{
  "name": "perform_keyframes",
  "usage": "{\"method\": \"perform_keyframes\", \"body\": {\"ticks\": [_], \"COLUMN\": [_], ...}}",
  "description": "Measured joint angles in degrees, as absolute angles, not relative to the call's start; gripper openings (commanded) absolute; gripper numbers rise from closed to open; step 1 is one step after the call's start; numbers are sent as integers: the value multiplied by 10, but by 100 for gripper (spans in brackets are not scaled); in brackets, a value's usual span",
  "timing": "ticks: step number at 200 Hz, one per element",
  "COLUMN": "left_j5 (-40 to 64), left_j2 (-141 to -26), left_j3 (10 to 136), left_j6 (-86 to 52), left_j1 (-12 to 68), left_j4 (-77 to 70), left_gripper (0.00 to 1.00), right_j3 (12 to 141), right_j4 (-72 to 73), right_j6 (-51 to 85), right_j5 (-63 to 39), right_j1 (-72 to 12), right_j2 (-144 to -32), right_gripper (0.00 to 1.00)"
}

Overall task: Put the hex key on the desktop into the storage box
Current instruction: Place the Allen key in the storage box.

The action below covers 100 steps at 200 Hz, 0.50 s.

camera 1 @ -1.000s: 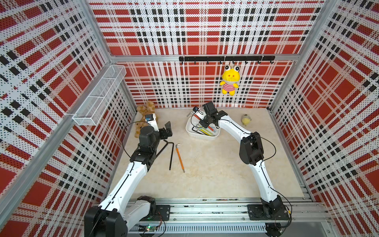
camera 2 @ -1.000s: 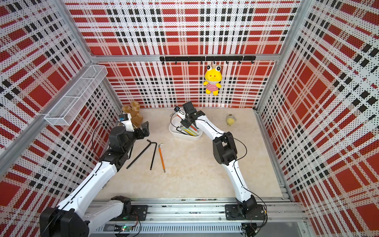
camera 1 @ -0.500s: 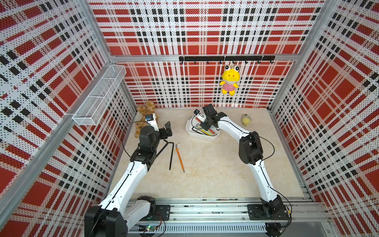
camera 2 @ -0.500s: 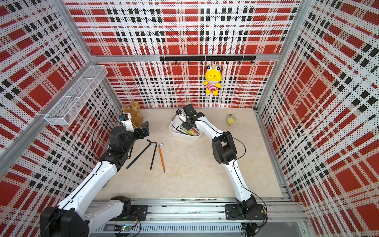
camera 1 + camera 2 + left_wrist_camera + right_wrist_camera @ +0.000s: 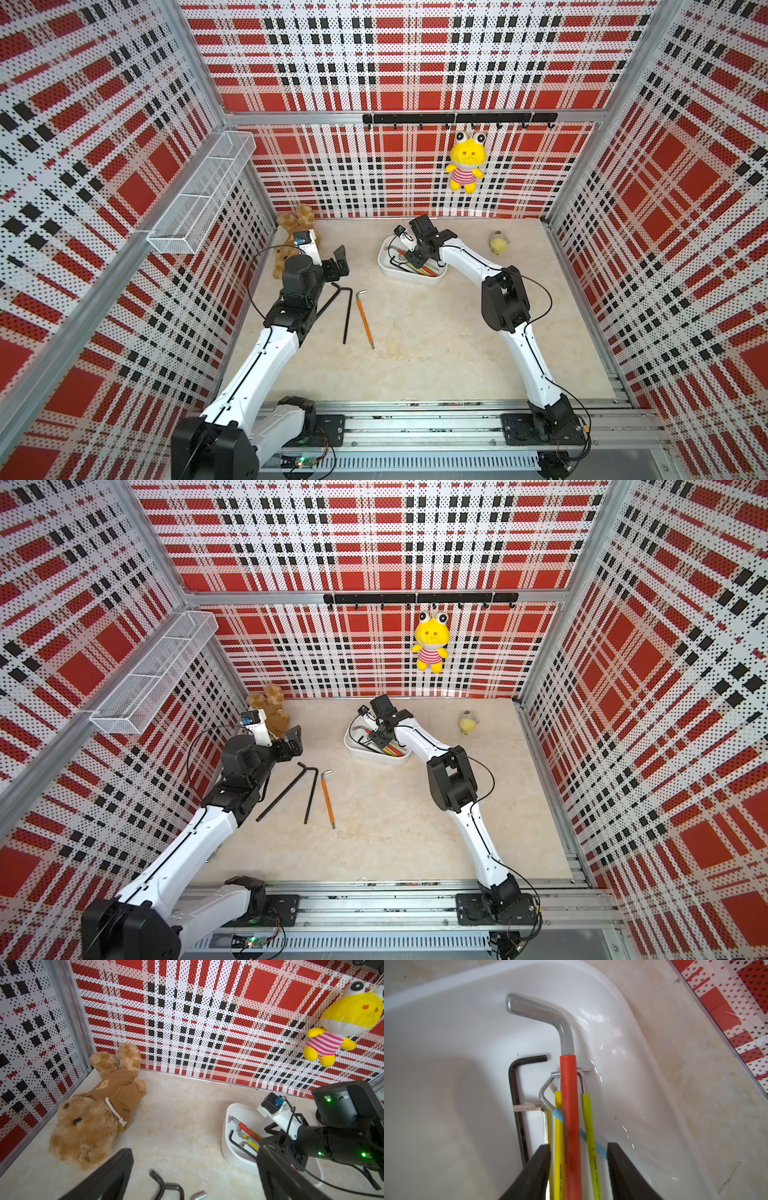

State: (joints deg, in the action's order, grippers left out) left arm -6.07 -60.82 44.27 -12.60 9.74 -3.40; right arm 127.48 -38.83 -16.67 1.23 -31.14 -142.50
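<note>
The white storage box (image 5: 415, 279) (image 5: 374, 755) sits at the back of the beige desktop (image 5: 415, 332). My right gripper (image 5: 409, 257) (image 5: 578, 1146) is down inside the box, open. A red-sleeved hex key (image 5: 570, 1105) lies loose between its fingers among several yellow, green and black keys. On the desktop lie two black hex keys (image 5: 345, 311) (image 5: 328, 301) and an orange-handled hex key (image 5: 365, 318). My left gripper (image 5: 340, 262) (image 5: 194, 1150) hovers open just beyond their bent ends, holding nothing.
A brown teddy bear (image 5: 291, 232) lies in the back left corner behind the left gripper. A small yellow toy (image 5: 497, 243) rests at the back right. A yellow plush frog (image 5: 465, 166) hangs from the hook rail. A wire-mesh basket (image 5: 199, 195) is mounted on the left wall.
My right gripper's jaws have spread apart over the box, and the red-sleeved key now lies free between them. The left arm has not moved.
</note>
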Motion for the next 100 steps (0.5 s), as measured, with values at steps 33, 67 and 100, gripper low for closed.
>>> {"method": "perform_keyframes", "body": {"ticks": [33, 67, 100], "left_j5": [-61, -61, -60], "left_j2": [-608, -608, -608], "left_j3": [443, 443, 443], "left_j6": [-126, -126, -126], "left_j1": [97, 97, 97], "left_j4": [-34, -34, -34], "left_gripper": [100, 100, 100], "right_j3": [1249, 1196, 1137], "right_j4": [-378, -369, -358], "right_j6": [-147, -98, -32], "right_j5": [13, 5, -1], "right_j1": [-313, -328, -386], "right_j2": [-1403, -1333, -1248], "right_gripper": [56, 56, 56]}}
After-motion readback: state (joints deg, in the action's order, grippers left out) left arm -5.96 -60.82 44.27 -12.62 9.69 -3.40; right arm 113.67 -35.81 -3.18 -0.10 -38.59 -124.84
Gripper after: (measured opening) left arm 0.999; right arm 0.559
